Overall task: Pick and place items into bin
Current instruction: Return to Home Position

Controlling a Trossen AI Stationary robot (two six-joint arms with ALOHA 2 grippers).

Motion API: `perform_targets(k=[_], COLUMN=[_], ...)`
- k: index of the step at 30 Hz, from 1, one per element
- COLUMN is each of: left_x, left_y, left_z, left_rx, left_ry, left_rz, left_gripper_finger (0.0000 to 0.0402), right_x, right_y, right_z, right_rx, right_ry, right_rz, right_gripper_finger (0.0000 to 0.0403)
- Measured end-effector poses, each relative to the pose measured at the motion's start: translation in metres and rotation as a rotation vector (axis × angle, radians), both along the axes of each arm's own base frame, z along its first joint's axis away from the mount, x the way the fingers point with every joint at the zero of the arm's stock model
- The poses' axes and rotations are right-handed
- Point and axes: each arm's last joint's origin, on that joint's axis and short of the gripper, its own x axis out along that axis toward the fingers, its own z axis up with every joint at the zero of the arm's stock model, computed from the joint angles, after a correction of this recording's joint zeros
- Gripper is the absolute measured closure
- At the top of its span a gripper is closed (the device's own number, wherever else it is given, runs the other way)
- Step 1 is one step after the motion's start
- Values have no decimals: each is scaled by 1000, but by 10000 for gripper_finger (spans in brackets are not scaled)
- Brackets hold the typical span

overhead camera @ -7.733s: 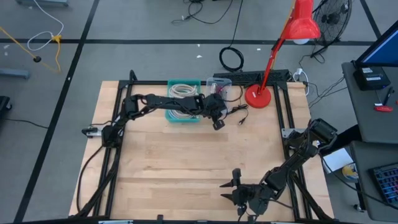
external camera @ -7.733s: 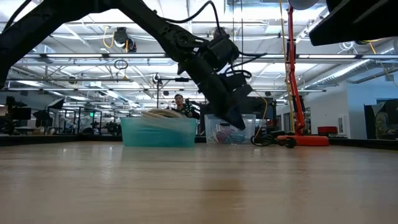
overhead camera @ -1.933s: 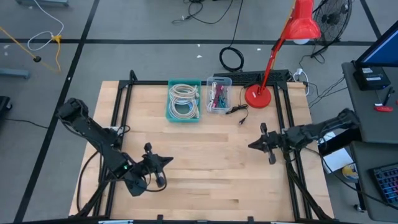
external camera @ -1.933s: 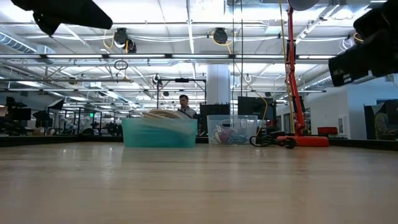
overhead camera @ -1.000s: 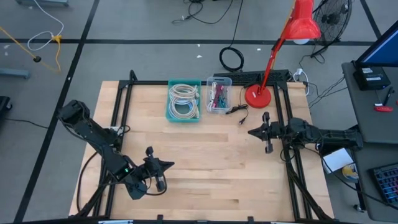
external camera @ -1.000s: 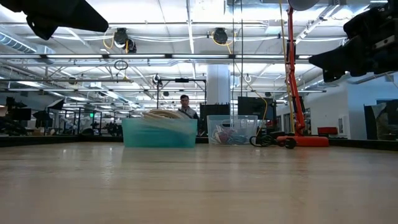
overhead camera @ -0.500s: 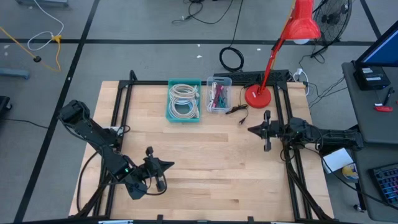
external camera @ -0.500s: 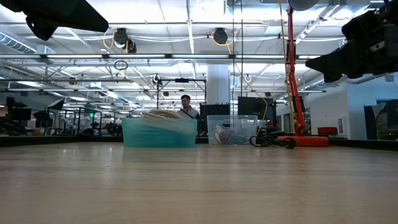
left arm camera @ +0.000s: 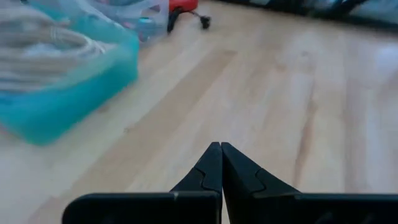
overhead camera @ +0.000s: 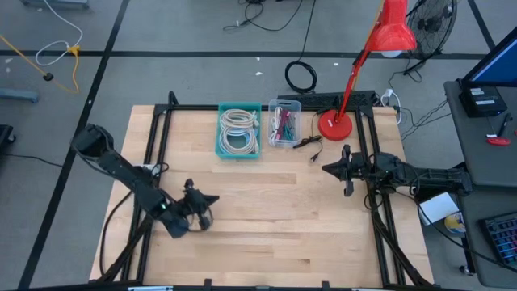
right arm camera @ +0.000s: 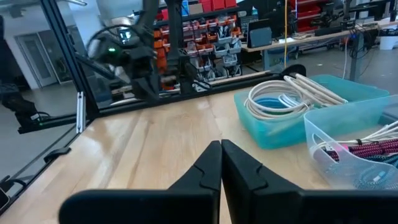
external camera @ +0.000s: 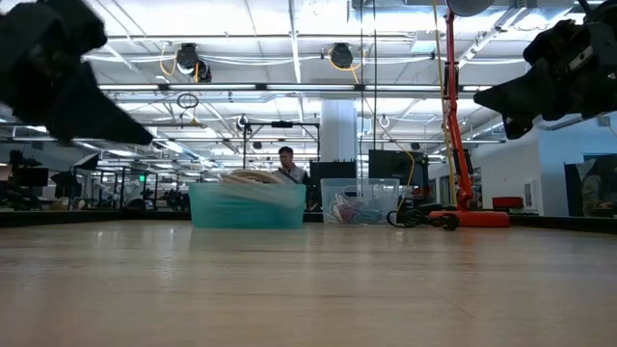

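Observation:
A teal bin at the table's far middle holds white and beige cable coils, which also show in the right wrist view. Beside it, on its right, a clear bin holds small maroon and teal cords. My left gripper hovers shut over the near left of the table, pointing toward the right edge, with nothing in it. My right gripper is shut and bare at the right side, pointing left.
A red lamp's base stands right of the clear bin, its black cord and plug lying on the wood. Black frame rails run along the table's sides. Bare wood lies between the grippers. A person stands far behind the table.
My left gripper has risen a little and gone toward the table's near edge and left, still shut and holding nothing; in the low view it has moved up and left. The bins and cables have not moved.

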Motion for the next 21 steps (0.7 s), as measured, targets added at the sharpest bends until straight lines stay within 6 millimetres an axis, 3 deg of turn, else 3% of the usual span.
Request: perform_targets(k=[4, 8, 13, 21], left_x=[-28, -47, -36, -21], left_y=[24, 47, 64, 103], left_z=[-20, -18, -5, -4], left_rx=[-109, -143, -41, -7], left_ry=[-162, -360, -399, -379], left_rz=[-69, -183, -262, -370], left_gripper_finger=[401, 401, 401, 401], right_x=[0, 0, 0, 1], right_y=[0, 0, 0, 0], right_z=[0, 0, 0, 0], right_rx=[1, 0, 0, 0], right_ry=[-1, -2, -3, -2], right_rz=[0, 0, 0, -3], right_gripper_finger=[403, 403, 403, 403])
